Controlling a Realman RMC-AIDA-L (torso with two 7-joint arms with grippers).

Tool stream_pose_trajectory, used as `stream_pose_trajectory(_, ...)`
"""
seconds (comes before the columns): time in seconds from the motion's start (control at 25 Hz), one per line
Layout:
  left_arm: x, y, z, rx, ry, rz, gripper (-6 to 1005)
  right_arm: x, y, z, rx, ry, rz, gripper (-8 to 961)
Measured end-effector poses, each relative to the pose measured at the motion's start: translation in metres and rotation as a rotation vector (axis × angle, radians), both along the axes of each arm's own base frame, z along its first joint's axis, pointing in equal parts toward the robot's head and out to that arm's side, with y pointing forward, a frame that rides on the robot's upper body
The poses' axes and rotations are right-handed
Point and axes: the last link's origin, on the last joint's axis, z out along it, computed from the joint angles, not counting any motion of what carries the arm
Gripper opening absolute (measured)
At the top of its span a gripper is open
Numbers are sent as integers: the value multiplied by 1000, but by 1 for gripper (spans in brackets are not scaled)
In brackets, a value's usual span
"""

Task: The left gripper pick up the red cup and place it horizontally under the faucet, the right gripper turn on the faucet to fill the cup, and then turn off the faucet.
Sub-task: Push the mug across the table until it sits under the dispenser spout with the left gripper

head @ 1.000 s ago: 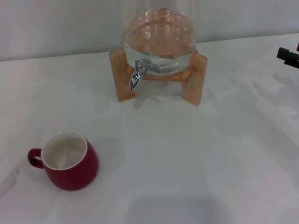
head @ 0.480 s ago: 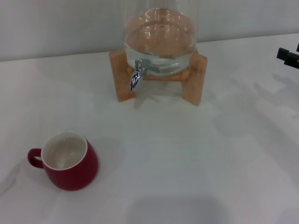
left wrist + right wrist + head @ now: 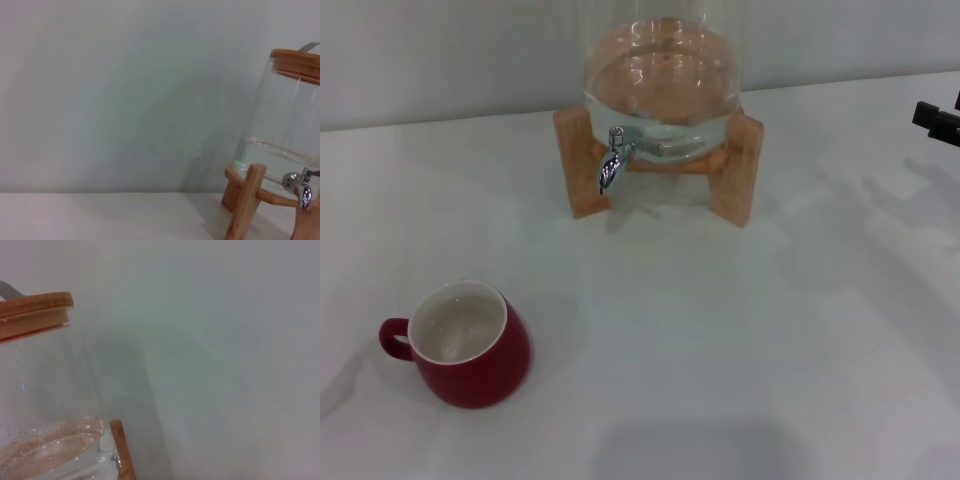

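Note:
The red cup (image 3: 470,345) stands upright on the white table at the front left in the head view, white inside up, handle pointing left. The faucet (image 3: 611,165) is a chrome spigot on the front of the clear glass water dispenser (image 3: 662,85), which rests on a wooden stand at the back centre. The faucet also shows in the left wrist view (image 3: 300,187). A black part of my right gripper (image 3: 937,120) pokes in at the right edge, far from the faucet. My left gripper is out of view.
The white table (image 3: 720,330) reaches back to a pale wall. The wooden stand's legs (image 3: 736,170) flank the faucet. The right wrist view shows the dispenser's wooden lid (image 3: 35,312) and glass wall close by.

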Motion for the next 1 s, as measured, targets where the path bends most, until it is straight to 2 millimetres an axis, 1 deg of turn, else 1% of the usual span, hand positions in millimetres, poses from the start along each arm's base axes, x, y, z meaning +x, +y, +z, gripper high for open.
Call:
stream_pose_trajectory(0.16, 0, -1, -2, 8, 40, -28, 874, 0, 0, 0, 0, 0, 0, 795)
stream_pose_trajectory(0.32, -1, -6, -14, 10, 109, -89, 874, 0, 0, 0, 0, -1, -1, 795)
stream_pose_trajectory(0.52, -11, -9, -30, 18, 132, -92, 874, 0, 1, 1, 3, -2, 0, 795)
stream_pose_trajectory(0.68, -18, -12, -37, 33, 167, -89, 874, -1, 2, 1, 3, -2, 1, 795)
stream_pose_trajectory(0.84, -23, -9, -41, 50, 191, -81, 875, -1, 2, 1, 4, -3, 2, 795)
stream_pose_trajectory(1.0, -23, -3, -46, 56, 216, -102, 875, -2, 3, 1, 4, -1, 3, 795)
